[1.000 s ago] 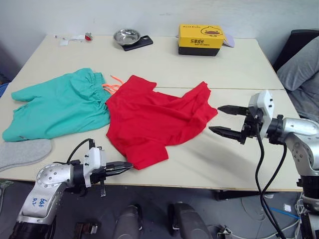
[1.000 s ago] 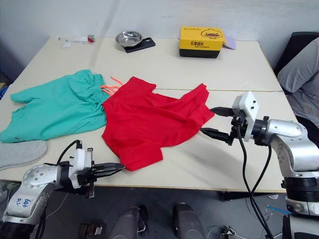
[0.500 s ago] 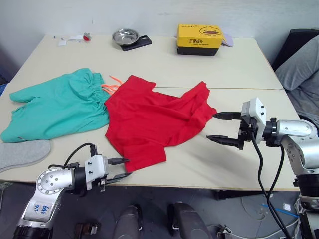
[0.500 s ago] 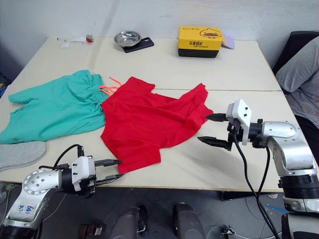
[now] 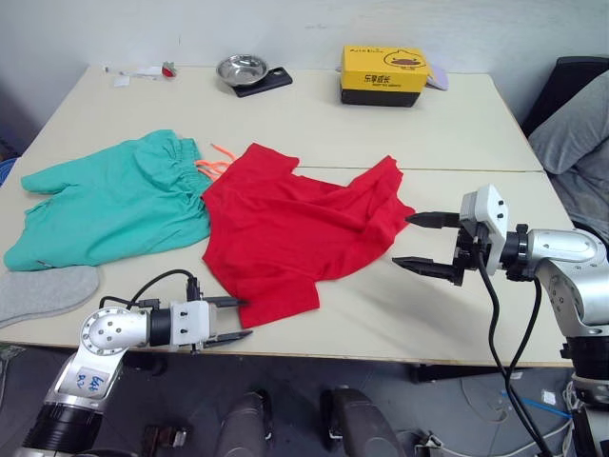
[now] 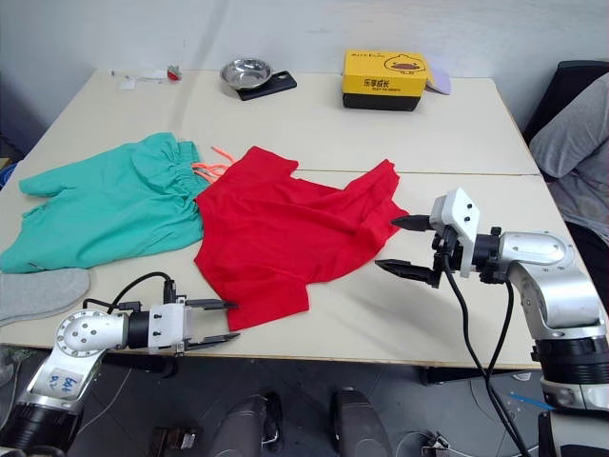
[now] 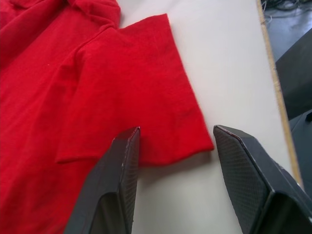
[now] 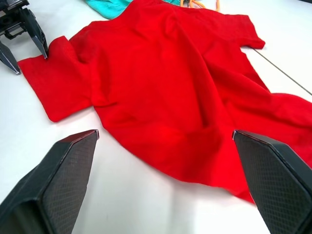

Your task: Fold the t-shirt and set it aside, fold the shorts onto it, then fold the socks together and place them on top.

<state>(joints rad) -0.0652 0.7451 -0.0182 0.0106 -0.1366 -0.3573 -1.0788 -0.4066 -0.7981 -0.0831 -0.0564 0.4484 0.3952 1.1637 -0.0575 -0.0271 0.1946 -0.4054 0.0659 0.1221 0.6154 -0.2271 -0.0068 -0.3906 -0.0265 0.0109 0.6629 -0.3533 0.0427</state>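
Left gripper [image 5: 231, 318] reached level from the near table [image 5: 400, 133] edge, fingers spread apart around the near sleeve corner of the t-shirt [image 5: 295, 228]; whether they touched the cloth was hard to make out. Right gripper [image 5: 419, 240] hovered spread wide just beside the shirt's right hem, forearm pointing inward. Rumpled, the shirt lay mid-table, overlapping the shorts [image 5: 109, 198] on its left. One of the socks [image 5: 43, 293] was cut off at the left edge.

The left claw [image 5: 234, 319] is opening and edging toward the near sleeve of the t-shirt [image 5: 285, 228], while the right claw [image 5: 415, 240] is staying wide open, hovering by its hem.
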